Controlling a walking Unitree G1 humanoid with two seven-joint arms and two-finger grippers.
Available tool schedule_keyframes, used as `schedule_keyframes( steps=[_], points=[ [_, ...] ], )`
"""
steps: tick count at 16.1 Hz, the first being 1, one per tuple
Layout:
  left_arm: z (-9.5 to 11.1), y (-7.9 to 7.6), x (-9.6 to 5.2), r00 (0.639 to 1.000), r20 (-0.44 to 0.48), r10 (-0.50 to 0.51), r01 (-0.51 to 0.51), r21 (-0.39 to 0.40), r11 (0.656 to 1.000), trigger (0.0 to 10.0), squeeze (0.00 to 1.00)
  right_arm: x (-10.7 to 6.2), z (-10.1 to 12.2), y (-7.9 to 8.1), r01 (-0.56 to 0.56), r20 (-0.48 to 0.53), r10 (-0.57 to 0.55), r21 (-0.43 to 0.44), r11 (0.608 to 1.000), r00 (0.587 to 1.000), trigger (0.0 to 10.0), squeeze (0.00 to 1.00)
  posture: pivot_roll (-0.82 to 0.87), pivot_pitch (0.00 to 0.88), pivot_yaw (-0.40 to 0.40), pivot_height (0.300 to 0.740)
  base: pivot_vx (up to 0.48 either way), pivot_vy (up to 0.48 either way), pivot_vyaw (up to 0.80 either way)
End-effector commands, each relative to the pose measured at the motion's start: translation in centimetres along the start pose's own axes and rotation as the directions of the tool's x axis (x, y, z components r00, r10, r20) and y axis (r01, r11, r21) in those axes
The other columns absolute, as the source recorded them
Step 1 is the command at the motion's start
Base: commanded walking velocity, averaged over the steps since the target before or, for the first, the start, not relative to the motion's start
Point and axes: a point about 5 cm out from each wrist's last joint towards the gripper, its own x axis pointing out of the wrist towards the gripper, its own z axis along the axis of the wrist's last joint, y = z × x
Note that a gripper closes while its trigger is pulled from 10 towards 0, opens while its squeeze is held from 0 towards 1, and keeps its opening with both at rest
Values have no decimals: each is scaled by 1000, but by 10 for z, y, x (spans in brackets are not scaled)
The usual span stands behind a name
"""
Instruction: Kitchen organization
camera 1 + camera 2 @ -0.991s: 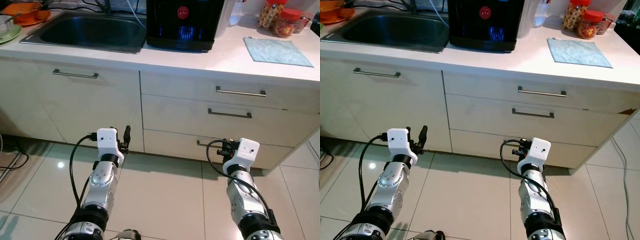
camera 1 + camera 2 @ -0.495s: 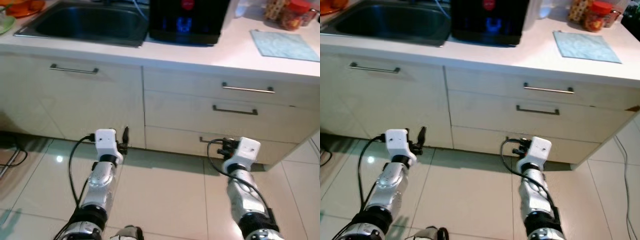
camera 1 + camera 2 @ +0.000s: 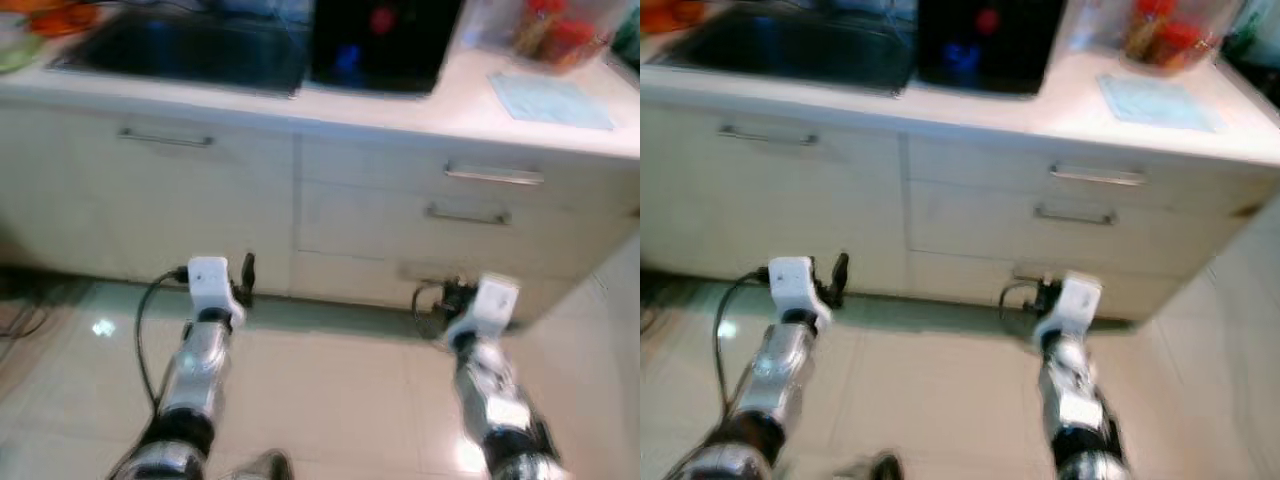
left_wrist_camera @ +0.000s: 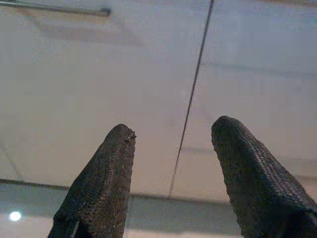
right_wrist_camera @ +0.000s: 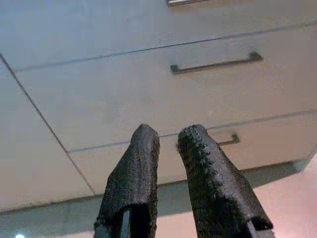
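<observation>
Countertop (image 3: 470, 105): lying ahead and above both arms, carrying the things to be organised; blurred.
Cloth (image 3: 550, 100): lying flat on the counter's right part, pale blue-green.
Jars (image 3: 555, 35): standing behind the cloth at the back right, red-lidded; looking like two or three, blur preventing a sure count.
Black appliance (image 3: 385, 45): standing mid-counter, just right of the sink.
Sink (image 3: 180, 55): sitting at the counter's left; orange dish and green plate at the far left edge, hard to make out.
Drawers (image 3: 1080, 215): stacked below the right counter; three handles counted, the lowest partly hidden behind the right wrist.
Cupboard door (image 3: 165, 200): closing the space under the sink, bearing one long handle.
Left gripper (image 4: 171, 144): hovering low near the cupboard foot, fingers spread apart, holding nothing.
Right gripper (image 5: 168, 144): hovering low before the bottom drawer, fingers nearly together with a slim gap, holding nothing.
Progress: seemingly at the very start; nothing grasped, all drawers shut, counter items untouched.
Remaining: approaching, then sorting counter items or opening a drawer, by judgement.
</observation>
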Motion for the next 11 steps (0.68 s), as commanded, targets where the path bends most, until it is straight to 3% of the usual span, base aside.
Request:
schedule_keyframes(
  steps=[1, 11],
  points=[
    [4, 3, 3, 1000, 5, 11, -11, 10, 1000, 10000, 0, -2, -4, 2, -5, -13, 5, 12, 1000, 1000, 10000, 0, -4, 59, -15, 740, 0, 428, 0],
    [4, 4, 3, 1000, 7, 21, -21, 14, 1000, 10000, 0, -1, -3, 4, -16, -14, 17, 15, 1000, 1000, 10000, 0, 3, 57, -20, 740, 0, 309, 0]
  ],
)
